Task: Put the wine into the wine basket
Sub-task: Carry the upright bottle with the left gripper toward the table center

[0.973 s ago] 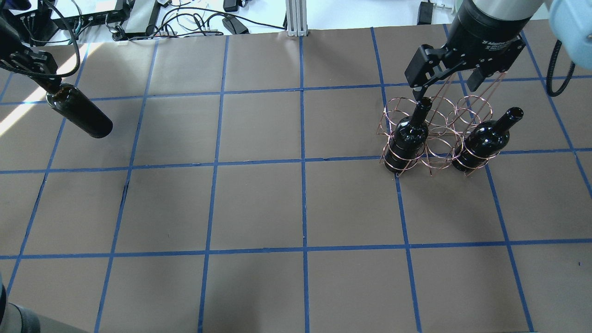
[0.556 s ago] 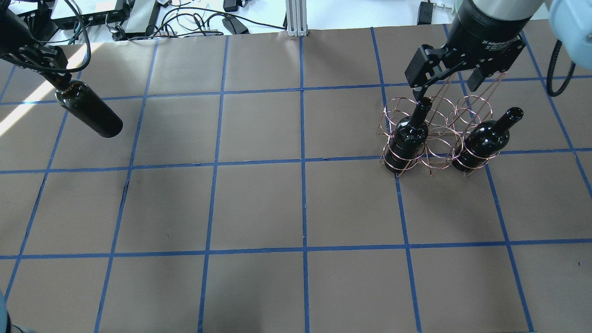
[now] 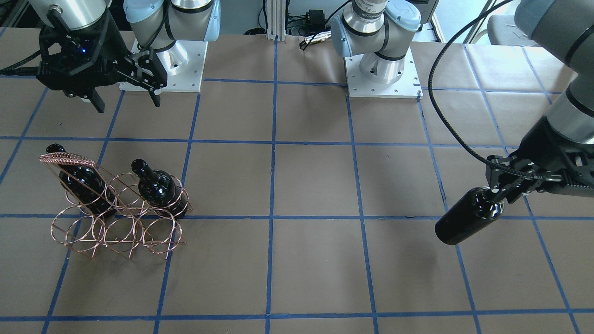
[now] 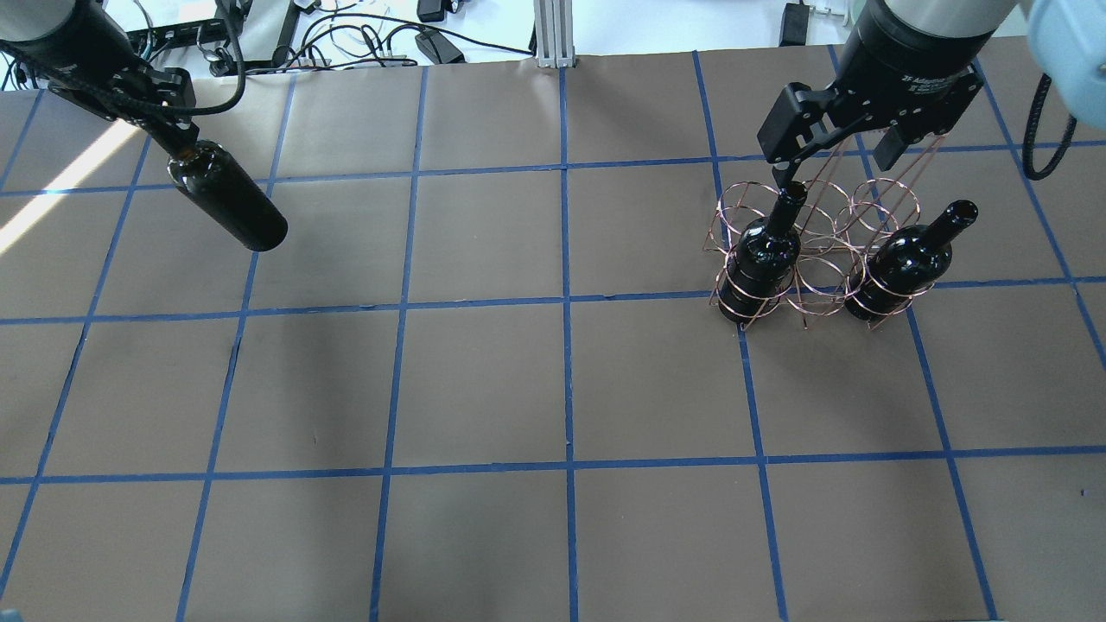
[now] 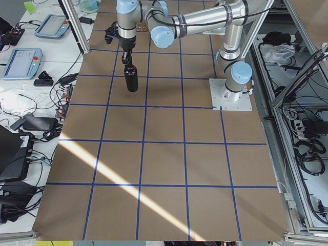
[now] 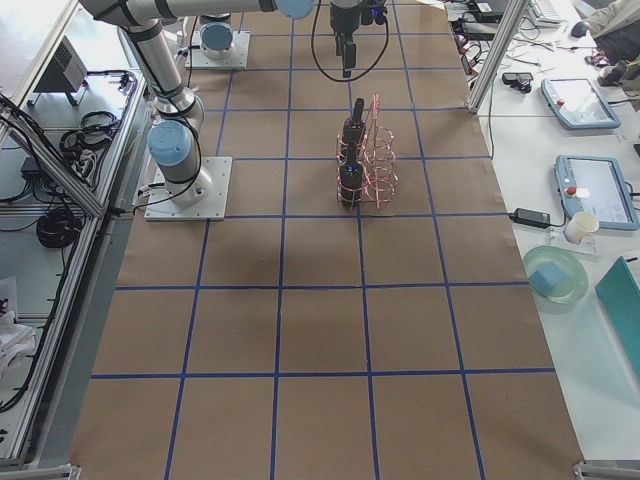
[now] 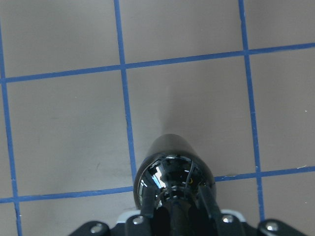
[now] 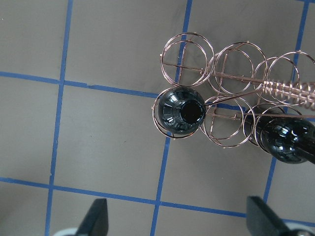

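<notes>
My left gripper (image 4: 175,142) is shut on the neck of a near-black wine bottle (image 4: 229,205). The bottle hangs base-down above the table at the far left, and also shows in the front view (image 3: 466,219) and the left wrist view (image 7: 172,167). The copper wire wine basket (image 4: 819,278) stands at the far right. It holds two alike bottles upright in the end rings of one row, one bottle (image 4: 765,255) at the left and the other bottle (image 4: 907,259) at the right. The middle ring between them is empty. My right gripper (image 4: 836,160) is open and empty above the basket's handle (image 3: 67,160).
Brown paper with a blue tape grid covers the table. Cables and electronics (image 4: 346,34) and an aluminium post (image 4: 553,34) lie past the far edge. The two arm bases (image 3: 162,69) (image 3: 383,69) stand on the robot's side.
My left gripper has carried its bottle to the right, towards the table's middle. The right gripper, the basket and its two bottles have not moved.
</notes>
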{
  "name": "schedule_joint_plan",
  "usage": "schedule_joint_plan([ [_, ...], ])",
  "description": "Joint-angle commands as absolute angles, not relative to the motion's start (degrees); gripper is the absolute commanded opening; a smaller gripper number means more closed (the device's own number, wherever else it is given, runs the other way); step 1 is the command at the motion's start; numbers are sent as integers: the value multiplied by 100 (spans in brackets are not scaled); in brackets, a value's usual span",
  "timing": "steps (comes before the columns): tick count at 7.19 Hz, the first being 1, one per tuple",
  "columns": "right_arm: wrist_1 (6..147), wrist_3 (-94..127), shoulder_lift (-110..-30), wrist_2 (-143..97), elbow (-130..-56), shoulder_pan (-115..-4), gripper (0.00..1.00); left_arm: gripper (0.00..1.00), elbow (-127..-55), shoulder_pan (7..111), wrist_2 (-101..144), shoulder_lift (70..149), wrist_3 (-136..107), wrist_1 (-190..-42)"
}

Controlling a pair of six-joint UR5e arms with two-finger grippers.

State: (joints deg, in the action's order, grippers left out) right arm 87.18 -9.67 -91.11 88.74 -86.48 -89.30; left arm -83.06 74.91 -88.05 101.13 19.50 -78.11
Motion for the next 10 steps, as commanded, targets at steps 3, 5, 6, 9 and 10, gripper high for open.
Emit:
schedule_joint_plan([
  [3, 8710, -967, -9114, 8903, -8648, -8930, 100, 0, -9112, 8488, -8780, 9687, -19, -7726],
  [5, 8719, -976, -9114, 8903, -8648, -8930, 100, 0, -9657, 9425, -8798, 9414, -1311, -7517],
  [6, 8719, -967, -9114, 8903, -8648, -8930, 100, 0, -9729, 9979, -8946, 9500, -2162, -7323],
  [9, 8710, -967, -9123, 8903, -8648, -8938, 100, 0, -10088, 10941, -9053, 9405, -2813, -7277],
  [10, 8710, -967, -9123, 8903, -8648, -8930, 100, 0, -10168, 10951, -9061, 9361, -2813, -7277],
])
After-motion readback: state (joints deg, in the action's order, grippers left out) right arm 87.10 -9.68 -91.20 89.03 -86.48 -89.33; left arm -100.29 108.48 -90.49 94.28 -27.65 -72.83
